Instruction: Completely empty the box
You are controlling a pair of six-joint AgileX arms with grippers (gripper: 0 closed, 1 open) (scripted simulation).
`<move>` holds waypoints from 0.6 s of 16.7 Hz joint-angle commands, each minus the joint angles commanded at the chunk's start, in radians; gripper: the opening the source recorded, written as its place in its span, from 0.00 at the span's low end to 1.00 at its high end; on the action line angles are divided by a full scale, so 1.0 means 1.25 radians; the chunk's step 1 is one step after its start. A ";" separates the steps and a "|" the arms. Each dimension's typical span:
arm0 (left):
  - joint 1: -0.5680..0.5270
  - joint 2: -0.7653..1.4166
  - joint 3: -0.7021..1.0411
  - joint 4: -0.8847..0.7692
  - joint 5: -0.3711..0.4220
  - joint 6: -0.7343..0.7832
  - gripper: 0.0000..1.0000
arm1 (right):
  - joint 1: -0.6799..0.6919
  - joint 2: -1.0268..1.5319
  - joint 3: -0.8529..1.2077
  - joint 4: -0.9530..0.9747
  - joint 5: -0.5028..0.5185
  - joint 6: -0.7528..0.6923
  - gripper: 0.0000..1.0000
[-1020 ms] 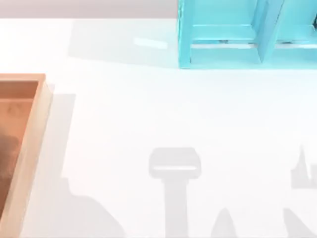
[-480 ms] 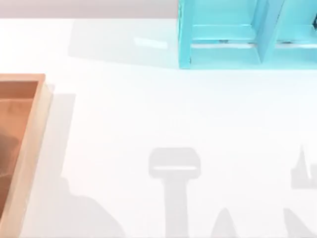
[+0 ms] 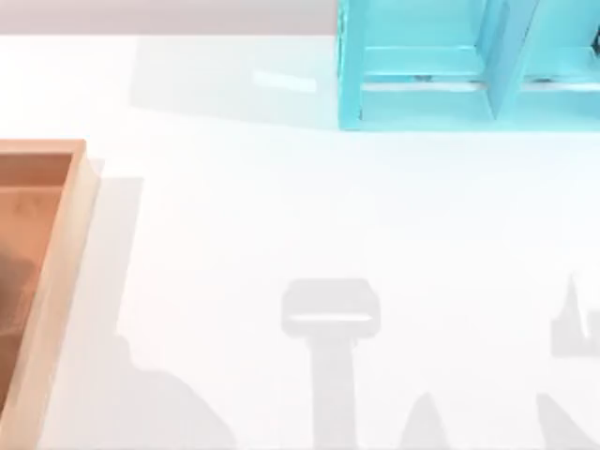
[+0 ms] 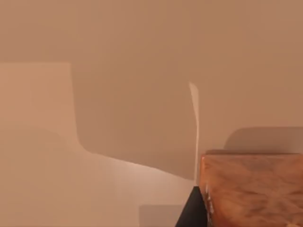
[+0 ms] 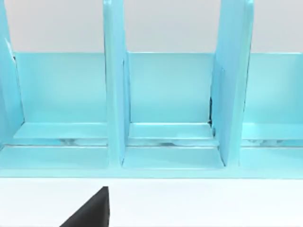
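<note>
The box [image 3: 58, 272] lies at the table's left edge, cut off by the picture; it has a light tan rim and an orange-brown floor with a dark shadow on it. What it holds is out of sight. In the left wrist view a dark part of my left gripper [image 4: 191, 213] shows beside a brown wood-grained block or corner [image 4: 253, 189] over a tan surface. Against the white table in the right wrist view, a black part of my right gripper [image 5: 92, 213] faces the shelves.
A turquoise-blue shelf cabinet [image 3: 422, 70] stands at the back right, its open compartments [image 5: 168, 94] facing the right wrist camera. Grey shadows of the arms [image 3: 330, 319] fall on the white table's front half.
The dark shadow on the box floor has shifted slightly. Nothing else has visibly moved.
</note>
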 joint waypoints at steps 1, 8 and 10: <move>-0.001 -0.001 0.002 -0.002 0.000 -0.001 0.00 | 0.000 0.000 0.000 0.000 0.000 0.000 1.00; -0.051 -0.093 0.201 -0.184 -0.011 -0.037 0.00 | 0.000 0.000 0.000 0.000 0.000 0.000 1.00; -0.049 -0.115 0.256 -0.266 -0.005 -0.035 0.00 | 0.000 0.000 0.000 0.000 0.000 0.000 1.00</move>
